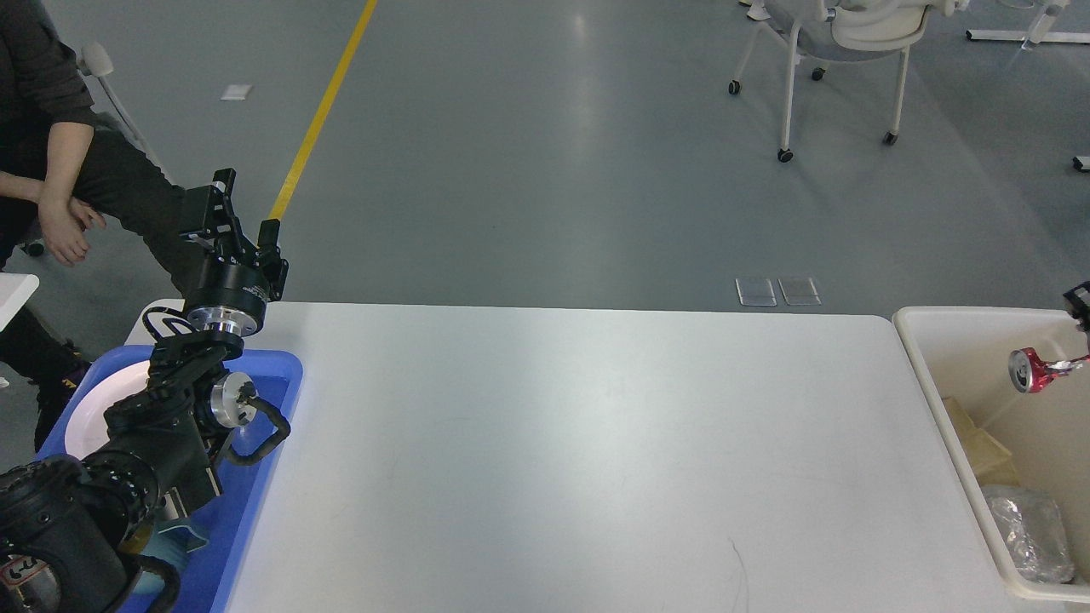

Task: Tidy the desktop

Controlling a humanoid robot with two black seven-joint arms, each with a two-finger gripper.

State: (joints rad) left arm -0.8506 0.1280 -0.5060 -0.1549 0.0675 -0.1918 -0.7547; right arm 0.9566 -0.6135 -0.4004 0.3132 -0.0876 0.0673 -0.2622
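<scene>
- The left gripper (243, 223) stands raised above the far left corner of the table with its jaws spread apart and nothing between them.
- The right gripper (1080, 311) barely enters at the right edge; I cannot tell how its jaws stand, though a crushed red can (1035, 369) hangs just below it, over the cream bin (915, 328).
- Under the left arm sits a blue tray (285, 375) with a white plate (94, 400) in it.
- The bin already holds crumpled foil (1030, 532) and brown paper (971, 438).
- The desktop (579, 451) lies between tray and bin, and nothing rests on its visible surface.
- Judged from this, the step in hand is dropping the can into the bin, likely among the last.
- The next move calls for a release well inside the bin's walls, then drawing the arm clear.
</scene>
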